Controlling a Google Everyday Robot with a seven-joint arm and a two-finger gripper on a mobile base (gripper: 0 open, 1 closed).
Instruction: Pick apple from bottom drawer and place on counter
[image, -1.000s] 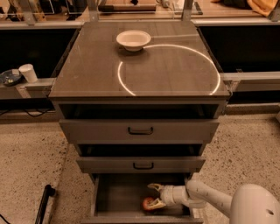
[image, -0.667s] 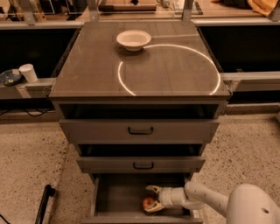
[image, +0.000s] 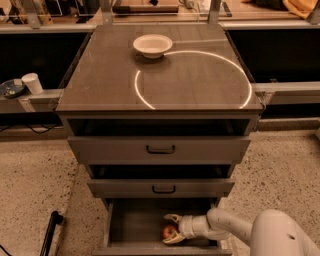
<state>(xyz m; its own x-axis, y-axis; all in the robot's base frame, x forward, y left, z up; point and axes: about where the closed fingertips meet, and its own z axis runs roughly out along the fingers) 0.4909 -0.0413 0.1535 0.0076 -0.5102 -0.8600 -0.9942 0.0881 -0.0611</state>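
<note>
The apple (image: 169, 232), small and red with yellowish patches, lies on the grey floor of the open bottom drawer (image: 135, 225), right of its middle. My gripper (image: 172, 229) reaches into the drawer from the right. Its two pale fingers stand open, one behind the apple and one in front of it, so the apple sits between them near the front finger. The counter (image: 190, 80) is the cabinet's dark glossy top with a thin bright white ring on it.
A white bowl (image: 152, 45) stands at the back of the counter. The two upper drawers (image: 160, 149) with black handles stick out slightly above the bottom drawer. A black pole (image: 50, 230) leans on the speckled floor at the left. A white cup (image: 33, 83) stands on the left ledge.
My gripper has shifted a little toward the drawer's front, with its fingers staying on either side of the apple. The apple has not visibly moved.
</note>
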